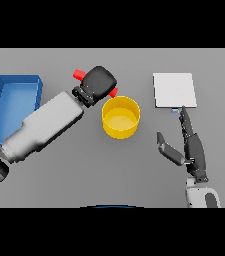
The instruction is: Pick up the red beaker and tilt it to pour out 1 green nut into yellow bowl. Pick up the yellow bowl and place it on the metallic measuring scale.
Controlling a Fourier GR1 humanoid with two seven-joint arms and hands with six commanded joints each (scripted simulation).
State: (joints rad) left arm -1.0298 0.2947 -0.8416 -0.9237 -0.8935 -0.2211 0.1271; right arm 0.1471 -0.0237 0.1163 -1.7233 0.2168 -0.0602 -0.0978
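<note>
Grey tabletop (84,175) fills the scene, with a yellow bowl (120,118) near its middle. Just beyond and left of the bowl, the red beaker (78,75) is gripped by the left hand (99,81), fingers curled around it; it is tipped so its lower red end (113,93) sits over the bowl's rim, apparently for pouring. No green nut can be made out. Right of the bowl, the metallic measuring scale (173,90) lies bare. The right hand (186,145) rests near the scale, fingers straight. Far left of the bowl, a blue tray (14,82) is seen.
</note>
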